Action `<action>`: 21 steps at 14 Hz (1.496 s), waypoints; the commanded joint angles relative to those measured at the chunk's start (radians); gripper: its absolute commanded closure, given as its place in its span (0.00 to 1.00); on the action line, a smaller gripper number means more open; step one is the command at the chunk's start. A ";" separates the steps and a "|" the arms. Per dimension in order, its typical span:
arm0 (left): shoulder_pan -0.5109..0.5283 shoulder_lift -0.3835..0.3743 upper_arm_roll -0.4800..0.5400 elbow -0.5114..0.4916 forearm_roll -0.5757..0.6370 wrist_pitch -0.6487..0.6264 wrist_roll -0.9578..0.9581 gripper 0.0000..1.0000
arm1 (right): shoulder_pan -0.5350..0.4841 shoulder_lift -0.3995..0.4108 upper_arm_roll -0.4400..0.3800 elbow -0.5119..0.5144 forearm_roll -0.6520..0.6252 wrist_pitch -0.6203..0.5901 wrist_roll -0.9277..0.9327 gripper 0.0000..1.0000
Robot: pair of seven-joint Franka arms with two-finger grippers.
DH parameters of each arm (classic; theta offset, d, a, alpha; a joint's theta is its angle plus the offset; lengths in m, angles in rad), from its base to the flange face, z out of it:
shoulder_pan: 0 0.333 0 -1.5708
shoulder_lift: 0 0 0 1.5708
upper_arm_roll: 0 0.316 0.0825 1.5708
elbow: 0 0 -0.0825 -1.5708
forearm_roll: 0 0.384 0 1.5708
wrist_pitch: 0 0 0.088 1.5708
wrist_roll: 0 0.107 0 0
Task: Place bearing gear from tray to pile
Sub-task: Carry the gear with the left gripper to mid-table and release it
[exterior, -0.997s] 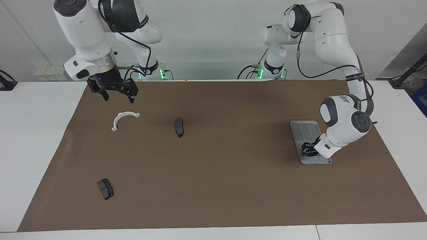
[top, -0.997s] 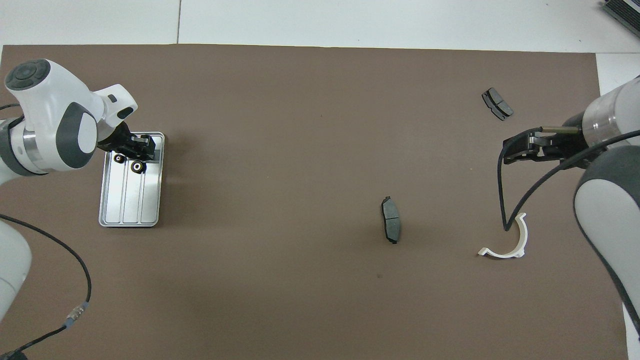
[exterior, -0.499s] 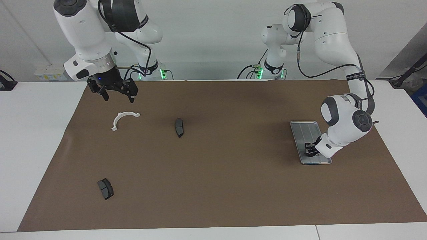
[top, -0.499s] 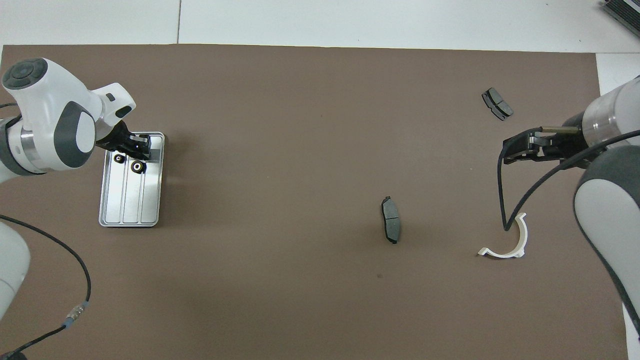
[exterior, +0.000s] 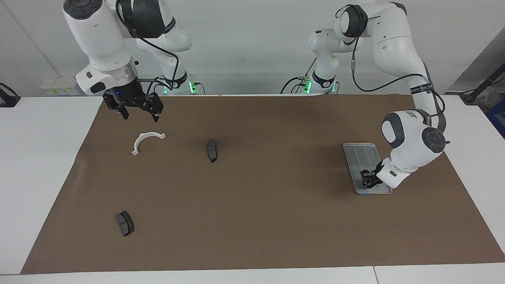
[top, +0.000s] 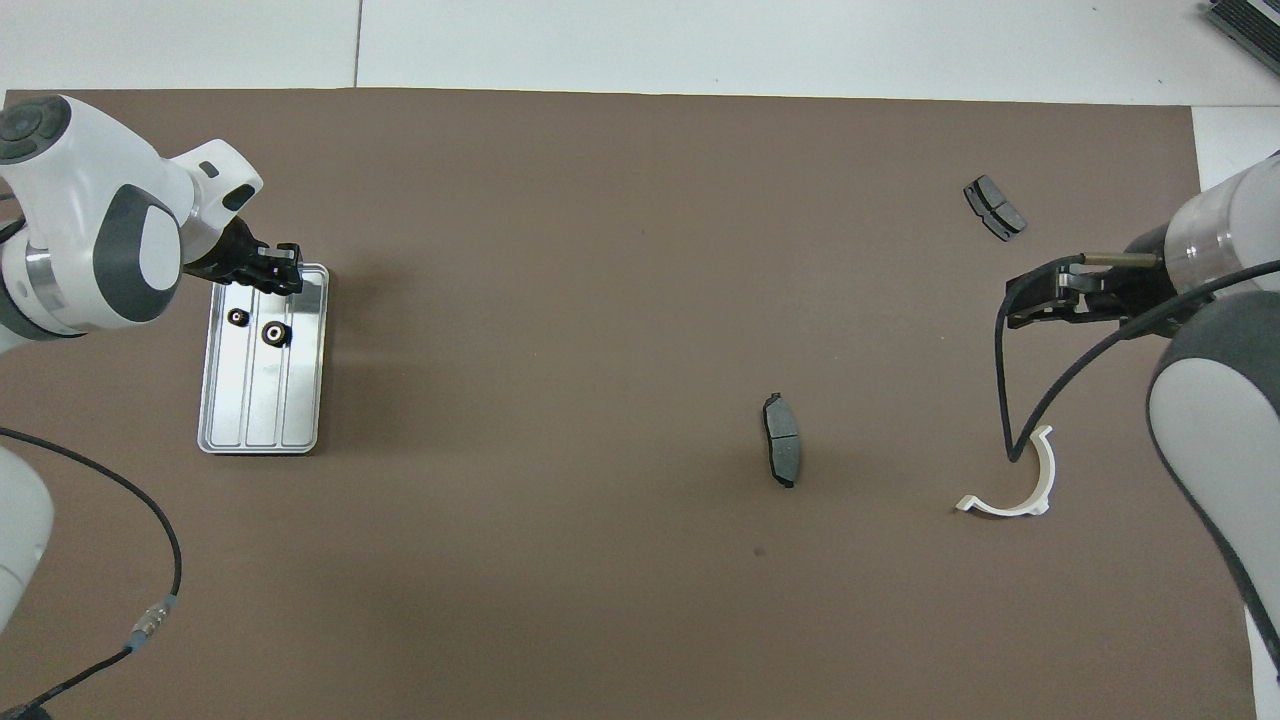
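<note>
Both arms have glossy white rounded shell segments joined by dark grey to black joint caps and bands. Each wrist ends in a white housing above a black two-finger unit; the left gripper [exterior: 370, 179] and the right gripper [exterior: 136, 107] are black throughout, fingers included. A bright metal ring sits between the right wrist shell and its black unit. Black cables run outside the shells of both arms, one with a small metal connector. Green indicator lights glow at both arm bases.
</note>
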 commanded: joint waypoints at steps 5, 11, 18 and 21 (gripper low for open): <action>-0.218 -0.006 0.003 0.019 -0.016 -0.010 -0.407 0.82 | -0.014 -0.028 0.003 -0.033 0.001 0.020 -0.033 0.00; -0.440 0.012 0.003 0.010 -0.017 0.031 -0.741 0.82 | -0.017 -0.028 -0.005 -0.036 0.001 0.014 -0.030 0.00; -0.508 0.019 0.000 0.010 -0.016 0.046 -0.805 0.00 | -0.049 -0.028 -0.005 -0.039 0.001 0.011 -0.033 0.00; -0.490 -0.009 0.009 0.025 -0.008 0.037 -0.798 0.00 | -0.017 -0.028 0.005 -0.040 0.004 0.040 -0.027 0.00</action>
